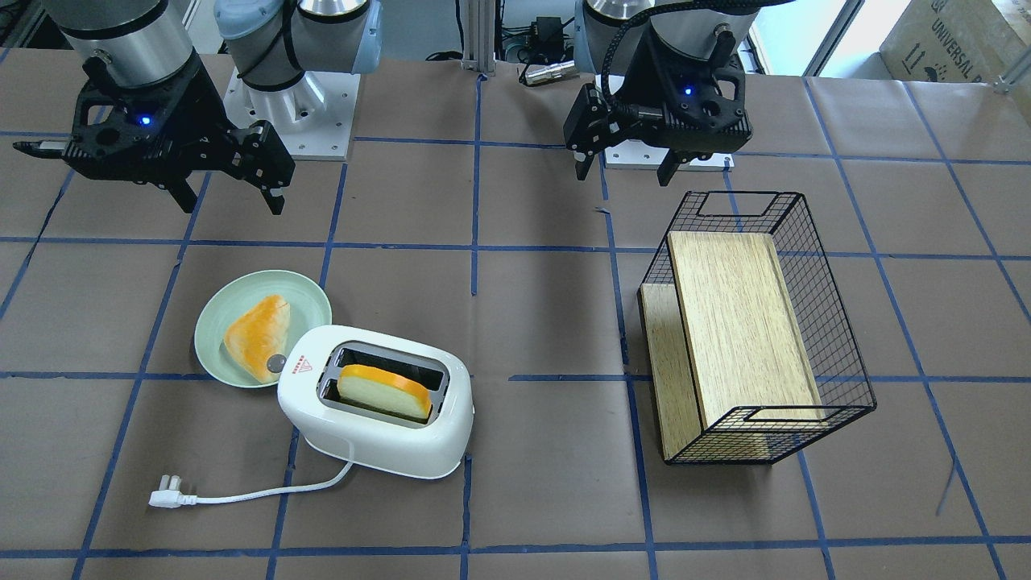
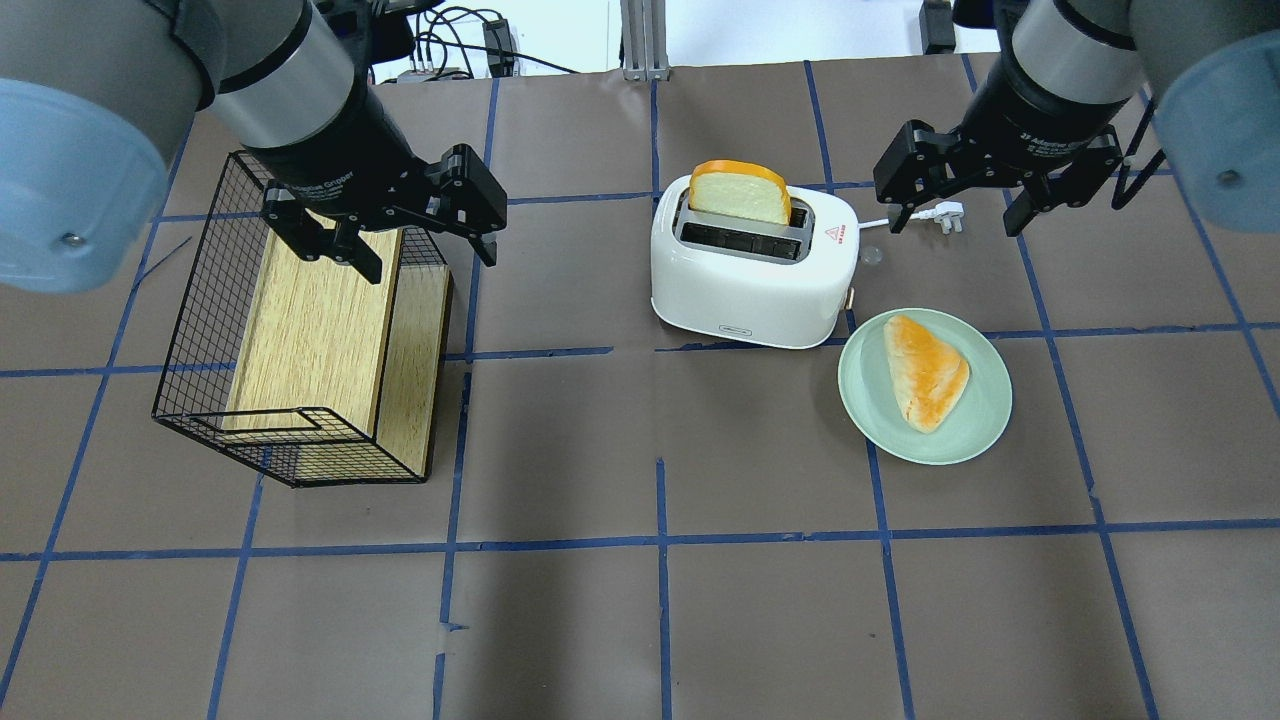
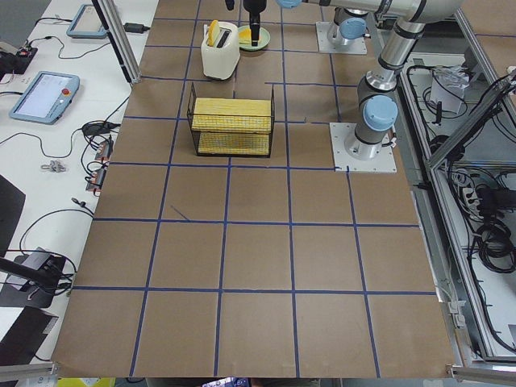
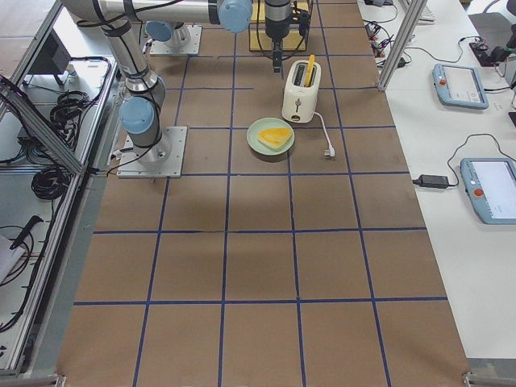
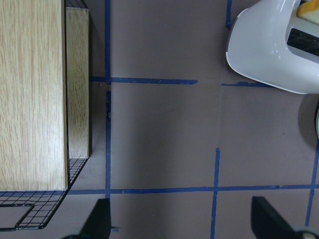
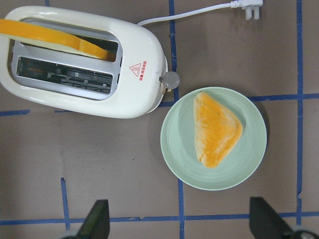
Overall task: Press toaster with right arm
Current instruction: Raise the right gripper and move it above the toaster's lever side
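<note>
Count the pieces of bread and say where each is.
2. One slice stands in the toaster, in its slot farther from the robot; one triangular piece lies on the green plate. None appears hidden.

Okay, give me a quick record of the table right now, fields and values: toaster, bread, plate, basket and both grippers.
toaster: white, two slots, beside the plate
plug: loose on the table
slice: standing high in one slot; other slot empty
lever knob: grey, on the toaster end facing the plate
plate: pale green, holds a bread wedge
wire basket: black, wooden block inside
right gripper: open, empty, clear of the toaster
left gripper: open, empty, near the basket
</note>
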Robot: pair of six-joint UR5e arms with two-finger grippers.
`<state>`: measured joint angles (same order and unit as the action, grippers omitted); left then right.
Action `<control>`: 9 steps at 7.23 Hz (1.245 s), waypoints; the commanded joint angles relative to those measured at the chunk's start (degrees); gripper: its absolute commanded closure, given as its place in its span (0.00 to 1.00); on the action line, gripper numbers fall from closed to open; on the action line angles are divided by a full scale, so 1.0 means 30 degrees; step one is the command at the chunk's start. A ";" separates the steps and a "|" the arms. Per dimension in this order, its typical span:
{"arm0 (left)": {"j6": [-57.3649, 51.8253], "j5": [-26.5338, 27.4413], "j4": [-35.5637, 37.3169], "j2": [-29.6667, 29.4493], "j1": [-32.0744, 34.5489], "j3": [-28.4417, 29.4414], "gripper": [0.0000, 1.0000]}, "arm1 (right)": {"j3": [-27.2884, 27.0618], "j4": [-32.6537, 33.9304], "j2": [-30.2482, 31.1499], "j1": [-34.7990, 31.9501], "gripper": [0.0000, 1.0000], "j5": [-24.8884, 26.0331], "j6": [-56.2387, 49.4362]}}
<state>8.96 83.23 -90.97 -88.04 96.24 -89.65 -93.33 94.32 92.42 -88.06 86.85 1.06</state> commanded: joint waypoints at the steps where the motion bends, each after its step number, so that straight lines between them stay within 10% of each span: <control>1: 0.0000 0.0000 0.0000 0.0021 0.0000 0.0000 0.00 | -0.0002 -0.0034 -0.0016 -0.0002 0.00 0.0052 0.0057; 9: 0.0000 0.0000 0.0000 0.0021 0.0000 0.0000 0.00 | -0.1260 0.0962 -0.0630 0.0700 0.00 0.0227 -0.5710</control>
<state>8.96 83.23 -90.97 -88.05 96.24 -89.65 -96.67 96.75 91.30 -86.57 87.01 -11.04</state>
